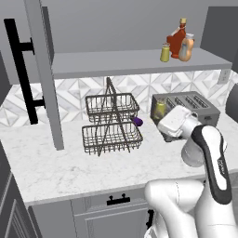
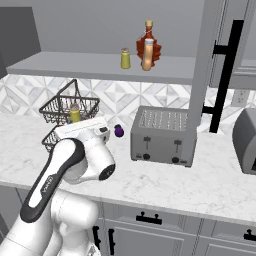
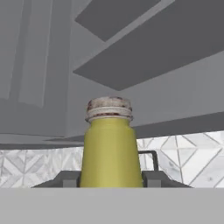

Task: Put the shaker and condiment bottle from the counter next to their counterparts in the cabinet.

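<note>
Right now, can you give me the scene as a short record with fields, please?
gripper: shut on the shaker, lifted above the counter in front of the toaster
cabinet shelf: twin shaker, red bottle, condiment bottle, standing close together
cabinet door: open
counter: two-tier wire basket, small purple item beside it
left to do: shaker to the shelf

Olive-yellow shaker (image 3: 111,151) with a brownish, speckled cap; matching olive-yellow twin shaker (image 1: 165,53) beside a dark-red bottle (image 1: 177,41) and an orange-tan condiment bottle (image 1: 187,49) on the grey cabinet (image 1: 135,62) shelf. White, grey-veined marble counter (image 1: 56,162); grey-and-white geometric tiled backsplash (image 1: 69,95); dark wire basket (image 1: 111,122); purple item (image 2: 119,131); grey toaster (image 2: 162,135).
</note>
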Tool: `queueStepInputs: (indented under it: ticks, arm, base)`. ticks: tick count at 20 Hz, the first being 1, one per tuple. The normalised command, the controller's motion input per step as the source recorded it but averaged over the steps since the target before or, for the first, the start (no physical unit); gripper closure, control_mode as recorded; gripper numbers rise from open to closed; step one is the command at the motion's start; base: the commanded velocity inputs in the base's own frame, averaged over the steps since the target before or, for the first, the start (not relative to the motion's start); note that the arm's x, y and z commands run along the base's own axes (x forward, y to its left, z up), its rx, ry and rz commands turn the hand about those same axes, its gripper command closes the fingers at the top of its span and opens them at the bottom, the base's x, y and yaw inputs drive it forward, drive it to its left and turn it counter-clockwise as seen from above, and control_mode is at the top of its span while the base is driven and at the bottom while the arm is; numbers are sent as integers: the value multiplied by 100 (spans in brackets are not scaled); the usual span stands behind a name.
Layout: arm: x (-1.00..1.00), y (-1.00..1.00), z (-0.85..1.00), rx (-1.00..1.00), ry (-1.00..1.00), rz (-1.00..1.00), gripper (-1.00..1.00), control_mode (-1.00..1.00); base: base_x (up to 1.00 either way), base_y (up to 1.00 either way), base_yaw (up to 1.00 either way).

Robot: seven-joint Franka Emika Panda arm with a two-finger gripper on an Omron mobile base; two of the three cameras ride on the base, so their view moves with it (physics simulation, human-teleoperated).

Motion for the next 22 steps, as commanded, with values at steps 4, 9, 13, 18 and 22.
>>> queueStepInputs:
  ticks: [4,9,13,18,22]
  arm:
    - [-4,0,24,8,0,-41,100,-100]
    - [-1,0,29,4,0,-45,100,-100]
    - [0,0,26,1,-1,-48,100,-100]
    - [0,0,35,1,-1,-35,100,-100]
    - [-9,-1,46,8,0,-29,100,-100]
  base:
    - [0,0,0]
    - [0,0,0]
    - [0,0,0]
    - [0,0,0]
    - [0,0,0]
